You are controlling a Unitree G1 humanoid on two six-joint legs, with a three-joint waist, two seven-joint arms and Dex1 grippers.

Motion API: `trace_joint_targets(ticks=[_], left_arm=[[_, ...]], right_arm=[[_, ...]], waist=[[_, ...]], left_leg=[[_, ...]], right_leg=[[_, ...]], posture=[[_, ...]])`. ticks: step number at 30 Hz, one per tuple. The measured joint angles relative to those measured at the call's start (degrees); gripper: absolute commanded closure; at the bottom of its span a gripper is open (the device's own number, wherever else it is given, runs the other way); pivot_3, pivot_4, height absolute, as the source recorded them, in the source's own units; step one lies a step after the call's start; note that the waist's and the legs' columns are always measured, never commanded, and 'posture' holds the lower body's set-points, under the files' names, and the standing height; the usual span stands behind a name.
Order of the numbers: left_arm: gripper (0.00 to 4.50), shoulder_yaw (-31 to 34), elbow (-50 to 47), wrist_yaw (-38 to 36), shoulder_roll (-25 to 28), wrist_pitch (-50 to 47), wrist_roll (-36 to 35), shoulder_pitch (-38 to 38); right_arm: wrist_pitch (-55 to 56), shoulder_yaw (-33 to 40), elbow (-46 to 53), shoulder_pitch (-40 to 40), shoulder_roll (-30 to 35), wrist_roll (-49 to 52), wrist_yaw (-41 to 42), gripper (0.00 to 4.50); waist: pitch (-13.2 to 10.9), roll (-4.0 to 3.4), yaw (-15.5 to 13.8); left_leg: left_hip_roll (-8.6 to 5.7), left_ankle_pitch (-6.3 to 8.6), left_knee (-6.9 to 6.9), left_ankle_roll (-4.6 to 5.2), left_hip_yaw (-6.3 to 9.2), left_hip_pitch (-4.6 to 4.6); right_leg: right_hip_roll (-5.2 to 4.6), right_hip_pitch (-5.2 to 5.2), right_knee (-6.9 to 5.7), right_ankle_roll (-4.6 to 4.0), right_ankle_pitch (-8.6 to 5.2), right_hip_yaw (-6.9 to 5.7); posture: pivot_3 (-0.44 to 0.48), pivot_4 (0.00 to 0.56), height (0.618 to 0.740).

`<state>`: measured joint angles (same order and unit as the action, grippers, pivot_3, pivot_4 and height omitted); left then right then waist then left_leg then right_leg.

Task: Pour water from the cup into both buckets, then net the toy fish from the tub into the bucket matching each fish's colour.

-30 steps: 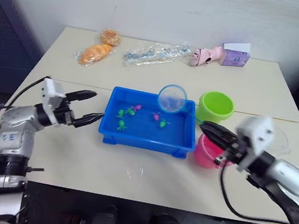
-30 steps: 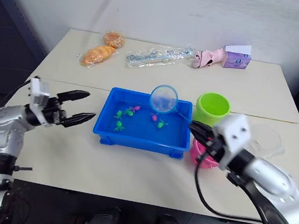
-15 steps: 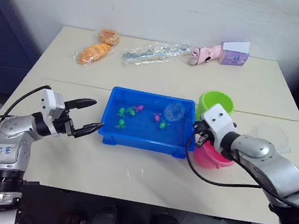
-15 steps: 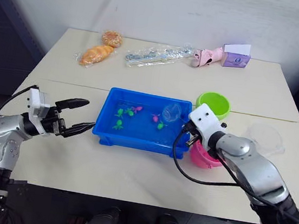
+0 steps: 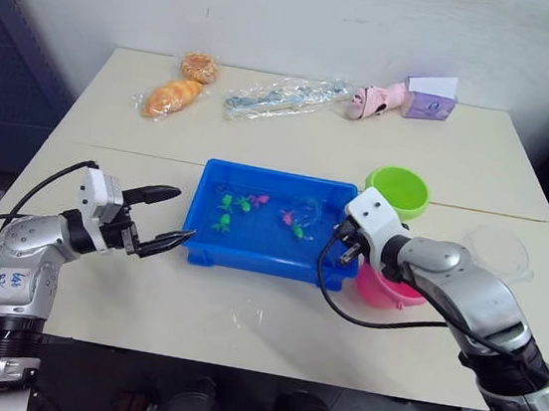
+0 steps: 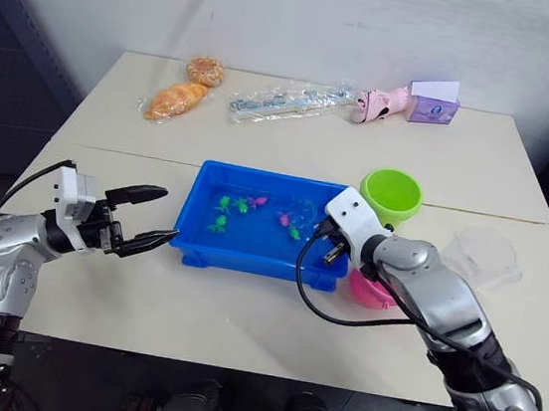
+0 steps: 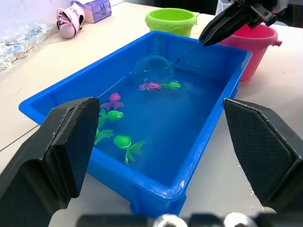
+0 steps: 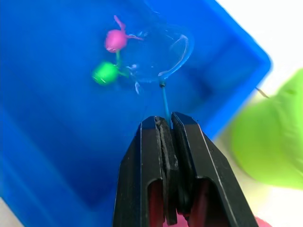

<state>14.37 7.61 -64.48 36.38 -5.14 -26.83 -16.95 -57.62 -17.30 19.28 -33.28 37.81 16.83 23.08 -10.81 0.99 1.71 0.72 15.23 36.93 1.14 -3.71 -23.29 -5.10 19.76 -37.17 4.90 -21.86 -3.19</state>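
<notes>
Below, round clear net (image 8: 163, 56) in glossy blue tub (image 5: 248, 258): right jaws clenched on its thin handle, left jaws wide.

We are seeing the tub (image 5: 253, 255) lying mid-surface, 2 buckets (image 5: 397, 190) just right, fish (image 7: 122, 141) inside it.

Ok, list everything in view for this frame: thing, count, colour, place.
Shallow rectangular plastic tub: one, bright blue, table centre.
Tiny toy fish: about six, pink and green, in the tub.
Small net: one, blue-handled, dipped in the tub.
Round plastic buckets: lime green, pink, right of the tub.
Clear plastic cup: one, far right.
Wrapped bread: two, orange-brown, back left.
Clear bag: one, back centre.
Pink toy, purple box: back right.
Left gripper: open, beside the tub.
Right gripper: shut on the net.
</notes>
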Motion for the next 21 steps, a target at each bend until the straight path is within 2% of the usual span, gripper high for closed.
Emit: trace_joint_targets(ticks=[11, 21], left_arm=[[0.03, -1.0, 0.1, 0.0, -0.1, 0.2, 0.0, -0.2], [0.03, -1.0, 1.1, 0.1, -0.2, 0.4, 0.0, -0.3]], right_arm=[[-1.1, 0.5, -1.7, -0.7, -3.1, 0.4, 4.0, 4.50], [-6.1, 5.8, -1.3, 0.4, -7.2, 4.9, 5.7, 4.50]], waist=[[0.0, 0.00, 0.0], [0.0, 0.00, 0.0]], left_leg=[[0.00, 0.01, -0.01, 0.01, 0.00, 0.00], [0.00, 0.01, -0.06, 0.01, 0.00, 0.00]], right_leg=[[0.00, 0.00, 0.02, 0.00, 0.00, 0.00], [0.00, 0.01, 0.05, 0.00, 0.00, 0.00]], posture=[[0.000, 0.150, 0.740], [0.000, 0.150, 0.740]])
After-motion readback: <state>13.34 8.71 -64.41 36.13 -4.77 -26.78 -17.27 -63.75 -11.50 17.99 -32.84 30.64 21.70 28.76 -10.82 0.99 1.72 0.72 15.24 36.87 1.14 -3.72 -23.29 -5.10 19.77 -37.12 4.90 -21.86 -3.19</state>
